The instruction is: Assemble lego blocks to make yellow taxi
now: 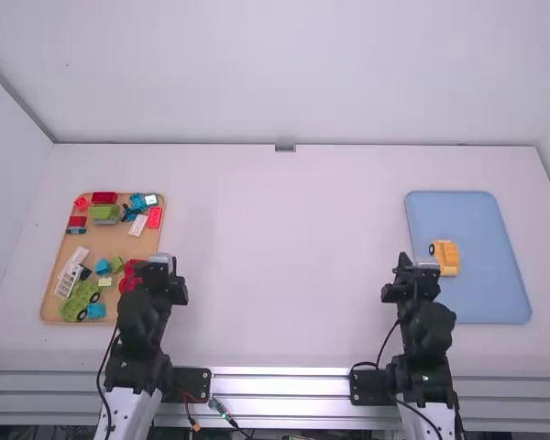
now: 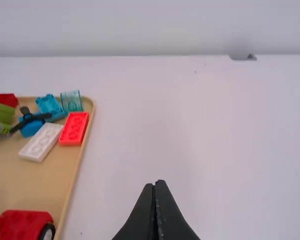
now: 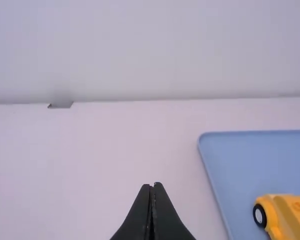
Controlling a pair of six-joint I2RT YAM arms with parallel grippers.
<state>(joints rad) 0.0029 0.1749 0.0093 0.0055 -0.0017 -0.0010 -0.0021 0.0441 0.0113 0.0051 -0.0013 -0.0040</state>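
**Yellow car piece (image 1: 448, 258) sitting on blue tray (image 1: 495, 229)**

Between your two trays, the white table (image 1: 284, 275) is stretching wide. The yellow car piece is resting near the blue tray's left edge. The tan tray (image 1: 110, 240) is holding mixed blocks (image 1: 104, 212), with a red wheeled piece (image 2: 21, 225) sitting by its right edge. Your left gripper (image 1: 165, 275) and right gripper (image 1: 414, 280) are pinching their jaws together.

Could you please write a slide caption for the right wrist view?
Yellow toy car on a blue tray, the right arm's jaws shut.
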